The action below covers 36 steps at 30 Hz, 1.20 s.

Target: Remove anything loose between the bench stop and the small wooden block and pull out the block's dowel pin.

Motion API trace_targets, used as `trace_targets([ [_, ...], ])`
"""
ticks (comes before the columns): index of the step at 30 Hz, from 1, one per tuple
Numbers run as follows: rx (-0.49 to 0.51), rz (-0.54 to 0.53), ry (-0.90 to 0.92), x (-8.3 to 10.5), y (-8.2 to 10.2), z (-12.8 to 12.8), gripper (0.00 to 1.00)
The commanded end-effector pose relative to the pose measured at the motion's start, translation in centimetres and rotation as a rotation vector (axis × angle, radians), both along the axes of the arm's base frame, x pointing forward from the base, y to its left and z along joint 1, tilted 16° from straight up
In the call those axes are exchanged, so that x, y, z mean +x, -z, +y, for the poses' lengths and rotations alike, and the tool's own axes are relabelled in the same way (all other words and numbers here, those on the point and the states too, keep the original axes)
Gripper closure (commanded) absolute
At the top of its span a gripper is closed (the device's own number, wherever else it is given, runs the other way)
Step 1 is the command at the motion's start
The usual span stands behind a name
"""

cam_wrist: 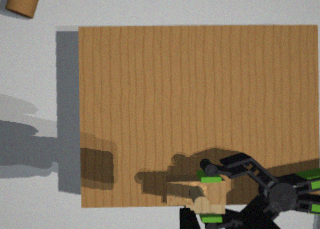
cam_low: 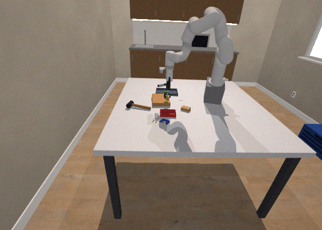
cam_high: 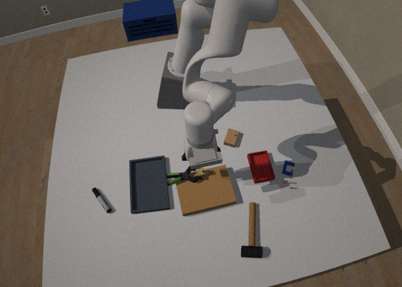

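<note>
The bench board [cam_high: 206, 189] lies on the table in front of my arm. The small wooden block [cam_wrist: 210, 196] sits near the middle of the board's back edge, between the green pads of the black spring clamp [cam_wrist: 280, 196]. The clamp's green handles [cam_high: 173, 178] stick out toward the tray. The pale top of the dowel pin [cam_wrist: 202, 205] shows in the block. My gripper [cam_wrist: 210, 223] is directly over the block and pin, with its dark fingertips partly closed on either side of the pin; contact is not visible. A shadow lies on the board to the right of the block.
A grey tray [cam_high: 149, 184] lies against the board's left side and a marker [cam_high: 101, 200] farther left. A red bin [cam_high: 260, 166], a blue C-shaped piece [cam_high: 285, 167] and small loose parts [cam_high: 289, 182] are to the right. A hammer [cam_high: 251, 230] is in front and a spare wooden block [cam_high: 231, 137] behind.
</note>
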<state>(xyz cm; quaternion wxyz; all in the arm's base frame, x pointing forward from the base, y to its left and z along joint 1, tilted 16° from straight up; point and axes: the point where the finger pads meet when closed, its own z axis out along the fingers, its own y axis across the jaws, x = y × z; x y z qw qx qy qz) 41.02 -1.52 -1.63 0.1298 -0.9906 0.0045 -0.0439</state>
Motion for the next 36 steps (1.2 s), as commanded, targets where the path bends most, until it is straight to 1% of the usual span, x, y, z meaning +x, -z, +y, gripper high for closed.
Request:
trace_targets([
  [1, -0.001, -0.002, 0.002, 0.17, -0.14, -0.04, 0.72],
  [25, -0.001, -0.002, 0.002, 0.17, -0.12, -0.03, 0.72],
  [36, -0.002, -0.001, 0.002, 0.23, 0.35, 0.11, 0.72],
])
